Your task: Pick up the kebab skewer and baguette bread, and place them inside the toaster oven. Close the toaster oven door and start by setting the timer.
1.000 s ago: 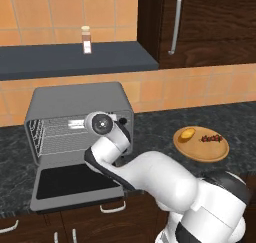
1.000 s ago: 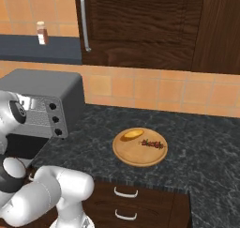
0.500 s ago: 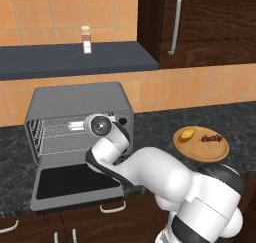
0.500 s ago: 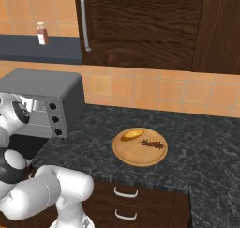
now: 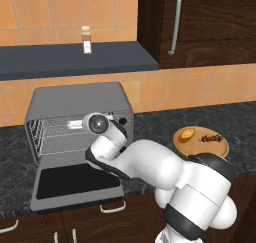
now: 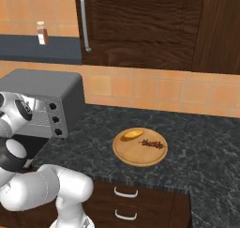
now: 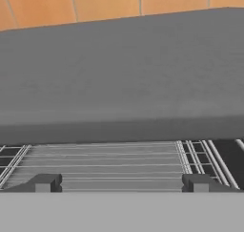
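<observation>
The toaster oven (image 5: 80,104) (image 6: 42,84) stands on the counter's left with its door (image 5: 75,182) dropped flat and open. My gripper (image 7: 121,183) is open and empty, at the oven's mouth, with the wire rack (image 7: 105,162) just beyond its fingertips and the oven's grey top (image 7: 119,73) above. To the right, apart from the arm, lie the golden baguette bread (image 5: 187,134) (image 6: 132,134) and the dark kebab skewer (image 5: 212,138) (image 6: 152,143), side by side on a round wooden board (image 5: 200,152) (image 6: 138,159).
A spice bottle (image 5: 86,39) (image 6: 42,33) stands on the dark shelf above the oven. Dark cabinets with a long handle (image 5: 173,22) hang over the board. The dark stone counter (image 6: 201,142) stretches right of the board.
The arm has shifted only slightly in front of the oven. The jaws stay open and the food has not moved.
</observation>
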Controlling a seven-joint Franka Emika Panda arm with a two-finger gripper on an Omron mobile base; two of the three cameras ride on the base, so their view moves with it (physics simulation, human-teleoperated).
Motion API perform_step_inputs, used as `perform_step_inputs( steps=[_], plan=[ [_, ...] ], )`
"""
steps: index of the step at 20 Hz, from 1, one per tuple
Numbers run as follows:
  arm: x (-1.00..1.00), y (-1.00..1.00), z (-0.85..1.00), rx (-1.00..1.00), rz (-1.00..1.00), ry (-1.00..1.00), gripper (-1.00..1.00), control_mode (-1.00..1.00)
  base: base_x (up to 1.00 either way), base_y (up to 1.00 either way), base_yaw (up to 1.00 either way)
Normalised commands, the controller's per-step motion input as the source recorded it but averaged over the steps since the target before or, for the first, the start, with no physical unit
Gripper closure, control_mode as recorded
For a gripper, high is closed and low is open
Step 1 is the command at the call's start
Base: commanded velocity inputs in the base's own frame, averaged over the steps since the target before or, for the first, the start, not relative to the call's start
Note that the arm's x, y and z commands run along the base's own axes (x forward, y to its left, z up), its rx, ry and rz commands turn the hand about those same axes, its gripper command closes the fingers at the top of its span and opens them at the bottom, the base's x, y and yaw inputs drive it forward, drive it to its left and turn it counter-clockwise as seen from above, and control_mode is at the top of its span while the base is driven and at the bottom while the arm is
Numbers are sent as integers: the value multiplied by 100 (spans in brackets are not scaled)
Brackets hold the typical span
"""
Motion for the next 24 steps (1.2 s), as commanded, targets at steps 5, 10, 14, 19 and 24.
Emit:
perform_step_inputs(
  steps=[5,10,14,19,24],
  plan=[
    [0,0,-21,0,0,8,-100,-100,0,0,0],
    [0,0,-8,0,0,11,-100,-100,0,0,0],
    [7,0,0,0,0,3,-100,-100,0,0,0],
    [8,0,-10,0,0,1,-100,-100,0,0,0],
    [0,0,-25,0,0,3,-100,-100,0,0,0]
  ],
)
